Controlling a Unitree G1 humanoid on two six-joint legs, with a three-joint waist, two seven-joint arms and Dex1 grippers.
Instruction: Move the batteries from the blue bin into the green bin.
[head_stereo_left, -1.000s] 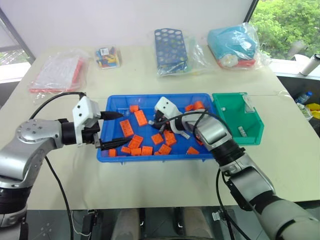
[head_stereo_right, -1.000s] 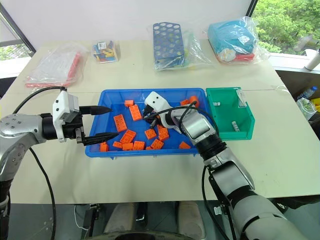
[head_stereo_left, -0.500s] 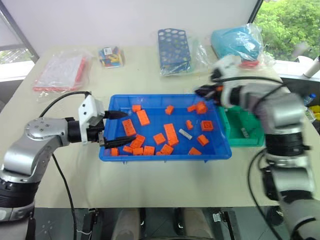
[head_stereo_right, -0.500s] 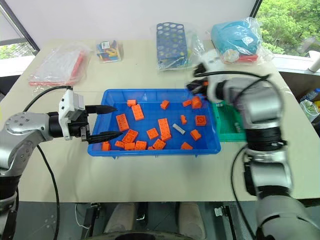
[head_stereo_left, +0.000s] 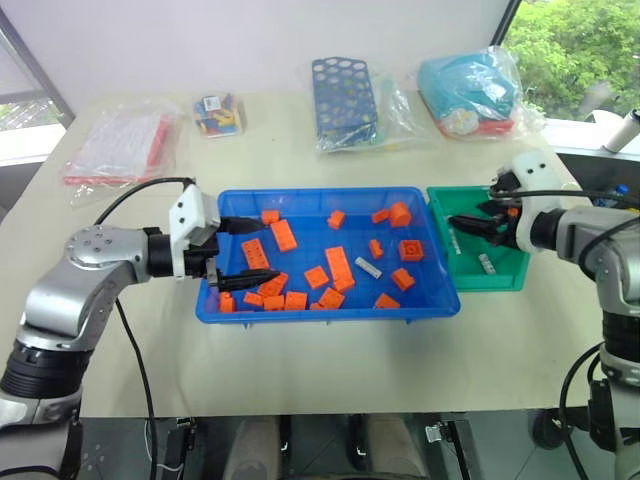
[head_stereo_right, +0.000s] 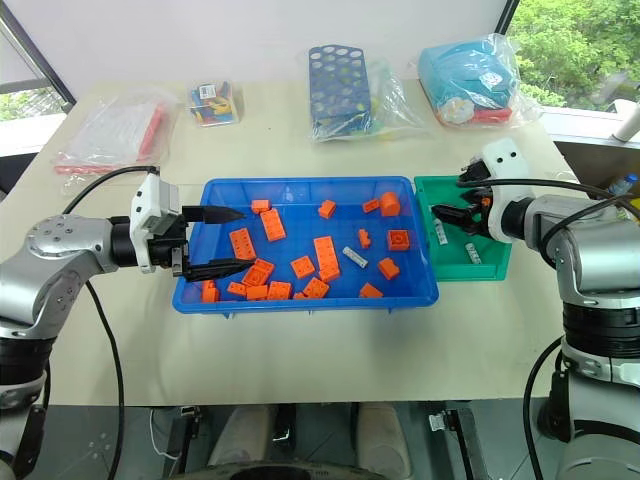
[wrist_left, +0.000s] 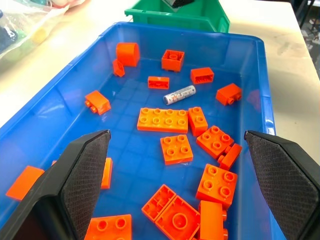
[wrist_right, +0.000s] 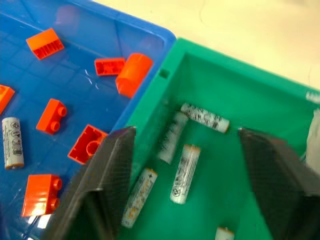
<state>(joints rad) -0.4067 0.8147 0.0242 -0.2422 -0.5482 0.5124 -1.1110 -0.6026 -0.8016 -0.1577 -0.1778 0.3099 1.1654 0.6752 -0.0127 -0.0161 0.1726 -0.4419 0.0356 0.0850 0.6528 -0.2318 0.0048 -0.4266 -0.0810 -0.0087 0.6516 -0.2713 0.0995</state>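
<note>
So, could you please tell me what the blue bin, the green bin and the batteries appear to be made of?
Blue bin: probably moulded plastic, glossy, with light glare on its floor.
Green bin: likely plastic too, smooth with a duller sheen.
Batteries: seemingly metal cells in printed silver-grey wrap, with dark markings.

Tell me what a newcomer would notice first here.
The blue bin at table centre, strewn with orange bricks around one battery. At its right end, the right gripper hangs open over the green bin, which holds several batteries. The left gripper gapes over the blue bin's left end.
</note>
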